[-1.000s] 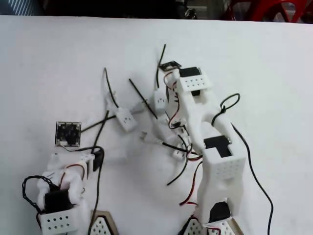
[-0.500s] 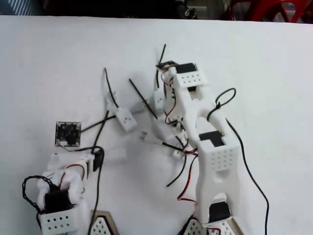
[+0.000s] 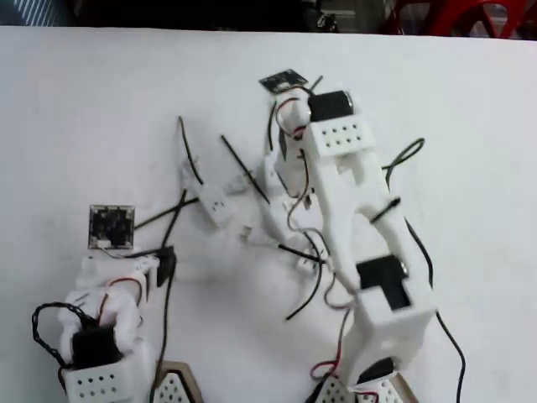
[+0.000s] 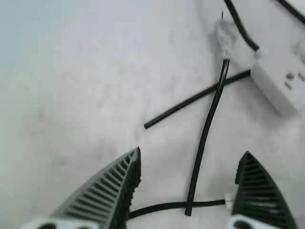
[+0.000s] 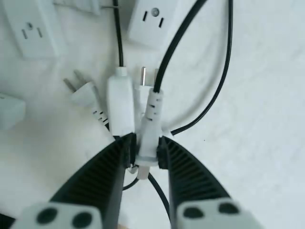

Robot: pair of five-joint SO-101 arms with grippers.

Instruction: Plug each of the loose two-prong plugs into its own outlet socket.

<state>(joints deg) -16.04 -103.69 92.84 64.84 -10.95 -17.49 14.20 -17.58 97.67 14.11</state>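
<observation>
Where black cables (image 4: 220, 86) cross right of centre, hangs spread wide, holding nothing: left gripper (image 4: 190, 155) | pinches white plug (image 5: 150, 119) at frame centre: right gripper (image 5: 145, 143) | lie face-up: outlet socket (image 5: 33, 28) upper left, second socket (image 5: 155, 19) top centre | lies left of centre: 1 loose plug (image 5: 83, 93)

high camera looks down over the table (image 3: 84, 101); both wrist cameras face it from close.
</observation>
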